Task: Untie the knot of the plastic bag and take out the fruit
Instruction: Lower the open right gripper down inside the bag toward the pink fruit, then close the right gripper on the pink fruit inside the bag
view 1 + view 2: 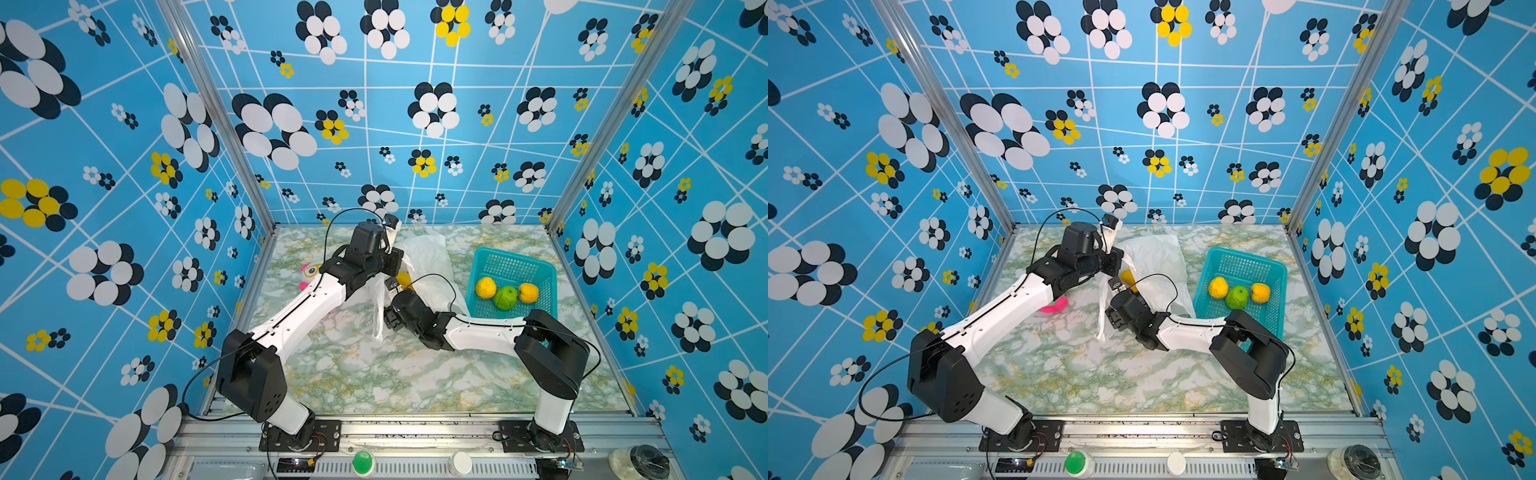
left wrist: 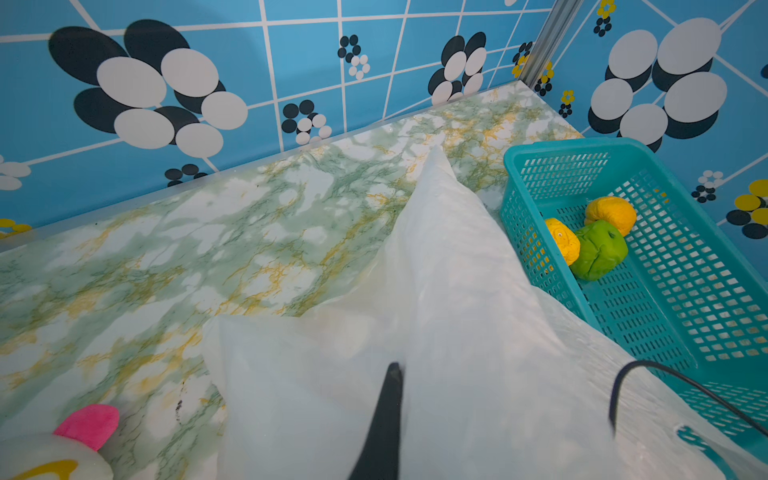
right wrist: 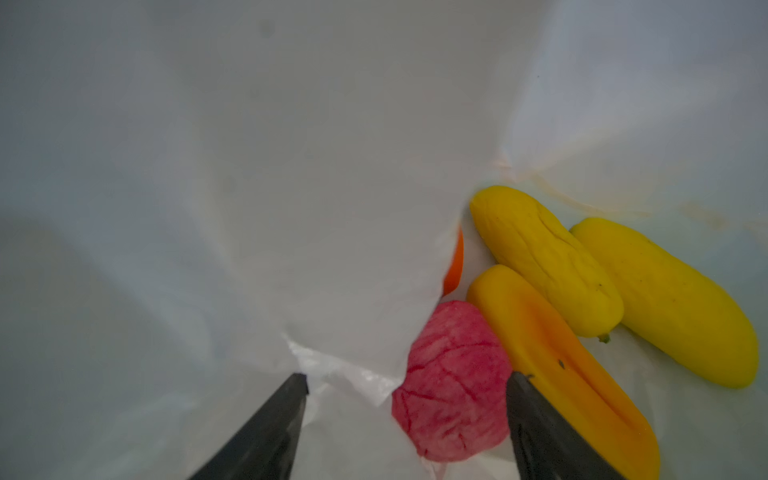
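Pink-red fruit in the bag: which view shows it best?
Right wrist view: the pink-red fruit sits between the fingertips of the open right gripper, inside the plastic bag. Both top views and the left wrist view hide it behind the bag.

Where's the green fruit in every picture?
Top view: the green fruit sits in the teal basket, right of the middle.
Top view: the green fruit, same spot in the basket.
Left wrist view: the green fruit lies inside the basket.
Right wrist view: not in it; it looks inside the plastic bag.
Shared landmark: the teal basket.
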Controlling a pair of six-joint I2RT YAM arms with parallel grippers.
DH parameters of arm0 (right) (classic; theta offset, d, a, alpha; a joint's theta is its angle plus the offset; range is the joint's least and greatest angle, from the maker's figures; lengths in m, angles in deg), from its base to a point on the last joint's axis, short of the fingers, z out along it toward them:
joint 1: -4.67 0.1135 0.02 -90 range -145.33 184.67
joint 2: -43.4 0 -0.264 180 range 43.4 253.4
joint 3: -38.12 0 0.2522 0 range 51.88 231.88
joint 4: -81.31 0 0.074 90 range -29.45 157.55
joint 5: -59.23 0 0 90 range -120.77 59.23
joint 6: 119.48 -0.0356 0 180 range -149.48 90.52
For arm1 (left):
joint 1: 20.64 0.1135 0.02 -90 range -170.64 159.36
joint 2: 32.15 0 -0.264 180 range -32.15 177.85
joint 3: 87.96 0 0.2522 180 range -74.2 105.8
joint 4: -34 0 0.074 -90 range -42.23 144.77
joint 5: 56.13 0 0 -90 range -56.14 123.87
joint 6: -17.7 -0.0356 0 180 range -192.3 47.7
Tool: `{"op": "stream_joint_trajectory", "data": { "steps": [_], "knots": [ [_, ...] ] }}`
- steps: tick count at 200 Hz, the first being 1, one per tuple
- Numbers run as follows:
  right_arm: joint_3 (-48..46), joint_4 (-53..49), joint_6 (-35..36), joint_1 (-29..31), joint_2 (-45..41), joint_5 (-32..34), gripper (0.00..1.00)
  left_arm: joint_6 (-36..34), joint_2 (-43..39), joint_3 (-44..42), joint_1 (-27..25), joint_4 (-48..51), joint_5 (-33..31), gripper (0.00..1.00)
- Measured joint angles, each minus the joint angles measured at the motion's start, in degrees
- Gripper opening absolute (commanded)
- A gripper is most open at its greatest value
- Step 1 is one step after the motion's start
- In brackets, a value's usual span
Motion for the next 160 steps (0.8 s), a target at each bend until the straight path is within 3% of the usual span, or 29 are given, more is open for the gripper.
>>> {"op": "stream_joint_trajectory", "data": {
  "steps": [23,71,89,118,160],
  "knots": [
    [-1.62,0.09,-0.79,-0.74,-1.88,-0.04,0.75,0.02,0.00,0.00,0.00,0.02,0.00,0.00],
    [-4.11,0.48,-3.06,-4.00,-5.38,-1.11,0.62,0.02,0.00,0.00,0.00,0.02,0.00,0.00],
    [-3.96,0.50,-4.07,-4.87,-4.37,-1.99,0.66,0.02,0.00,0.00,0.00,0.04,-0.13,0.00],
    [-1.86,0.44,-5.16,-5.33,0.28,-4.13,0.80,0.02,0.00,0.00,0.00,0.07,-0.26,0.00],
    [3.10,-0.07,-6.38,-5.33,6.56,-6.95,0.84,0.00,0.00,0.00,0.00,0.04,-0.28,0.00]
  ]
}}
